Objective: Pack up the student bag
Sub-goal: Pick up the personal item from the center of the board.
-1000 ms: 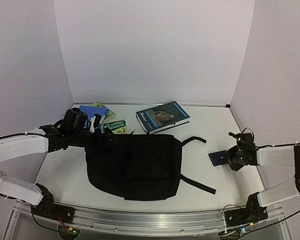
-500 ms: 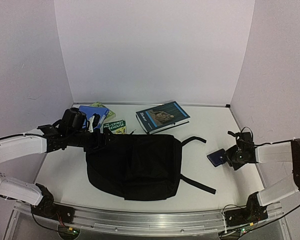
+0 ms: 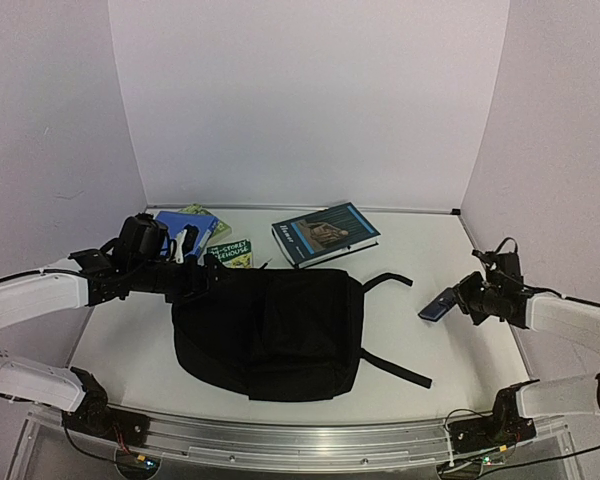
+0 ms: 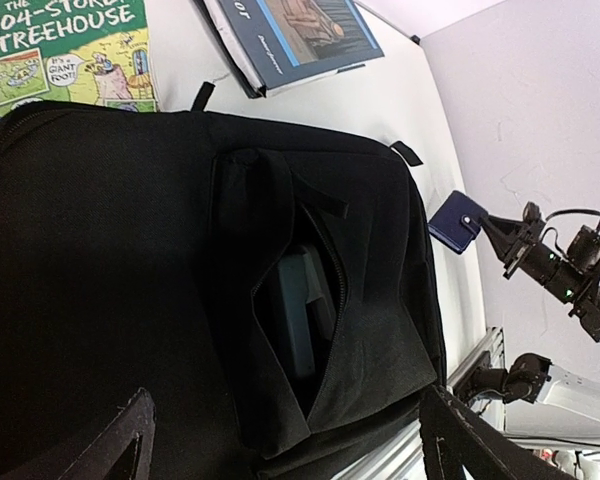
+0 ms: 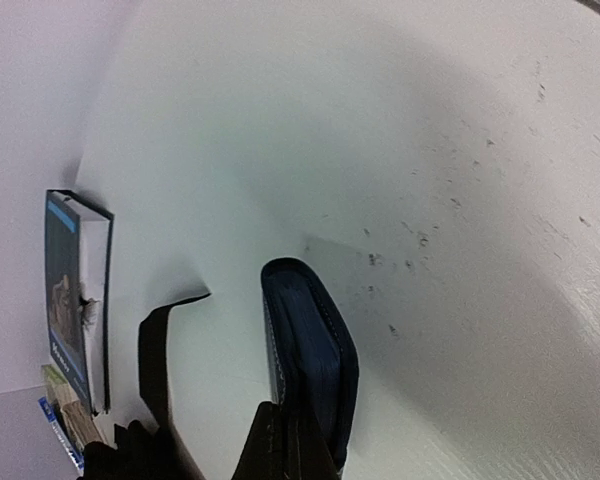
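The student bag point(image 3: 270, 330) is a large black backpack lying flat in the middle of the table. In the left wrist view its front pocket point(image 4: 310, 330) gapes open, with a flat blue-grey thing point(image 4: 298, 322) inside. My left gripper point(image 3: 202, 278) hovers at the bag's upper-left corner; its jaws stand wide apart over the bag point(image 4: 100, 250) and hold nothing. My right gripper point(image 3: 452, 300) is shut on a small dark-blue wallet point(image 3: 436, 305) and holds it edge-up above the table, right of the bag. The right wrist view shows the wallet point(image 5: 315, 345) pinched between the fingers point(image 5: 280, 450).
A blue hardcover book point(image 3: 325, 232) lies behind the bag. A green "Treehouse" book point(image 3: 228, 252) and blue booklets point(image 3: 188, 222) lie at the back left, by my left wrist. A shoulder strap point(image 3: 398, 368) trails right of the bag, another point(image 3: 388, 280) towards the wallet. Walls enclose three sides.
My right gripper has lifted the wallet off the table and tilted it on edge, moving slightly up and back. My left arm has shifted a little left.
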`<control>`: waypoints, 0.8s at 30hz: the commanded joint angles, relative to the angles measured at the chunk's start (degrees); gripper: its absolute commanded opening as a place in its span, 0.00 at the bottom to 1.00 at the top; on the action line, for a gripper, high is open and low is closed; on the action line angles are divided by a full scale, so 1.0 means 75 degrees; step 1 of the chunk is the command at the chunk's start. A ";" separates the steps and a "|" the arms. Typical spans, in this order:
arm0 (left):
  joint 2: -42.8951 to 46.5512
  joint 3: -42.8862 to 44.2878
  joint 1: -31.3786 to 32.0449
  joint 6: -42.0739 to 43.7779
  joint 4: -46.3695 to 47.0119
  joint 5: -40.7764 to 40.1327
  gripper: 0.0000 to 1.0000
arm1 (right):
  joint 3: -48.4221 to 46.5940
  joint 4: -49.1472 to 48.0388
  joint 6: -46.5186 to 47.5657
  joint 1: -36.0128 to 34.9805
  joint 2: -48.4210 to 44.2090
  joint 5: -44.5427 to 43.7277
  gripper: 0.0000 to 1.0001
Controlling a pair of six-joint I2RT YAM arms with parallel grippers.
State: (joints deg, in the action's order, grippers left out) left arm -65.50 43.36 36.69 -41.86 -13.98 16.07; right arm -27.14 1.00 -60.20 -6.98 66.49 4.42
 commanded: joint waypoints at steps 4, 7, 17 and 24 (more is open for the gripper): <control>-0.0305 0.0817 0.0066 0.0279 0.0392 0.0747 0.92 | -0.0947 0.0171 0.1174 -0.0026 -0.0598 0.1879 0.00; -0.0443 0.1206 0.0301 0.0366 0.0586 0.0918 0.92 | -0.1404 0.0167 0.1477 -0.0176 -0.0830 0.2570 0.00; -0.1107 0.2330 0.1334 0.0498 0.2093 0.1802 0.93 | -0.3347 -0.0408 0.1849 -0.2074 -0.0868 0.3530 0.00; -0.1470 0.2506 0.1559 0.0246 0.3405 0.2590 0.93 | -0.3992 -0.1959 0.1403 -0.3337 -0.0244 0.4310 0.00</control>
State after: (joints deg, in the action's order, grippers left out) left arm -75.38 58.89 47.86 -39.31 3.62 31.19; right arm -53.24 -4.12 -48.27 -28.46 62.32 31.67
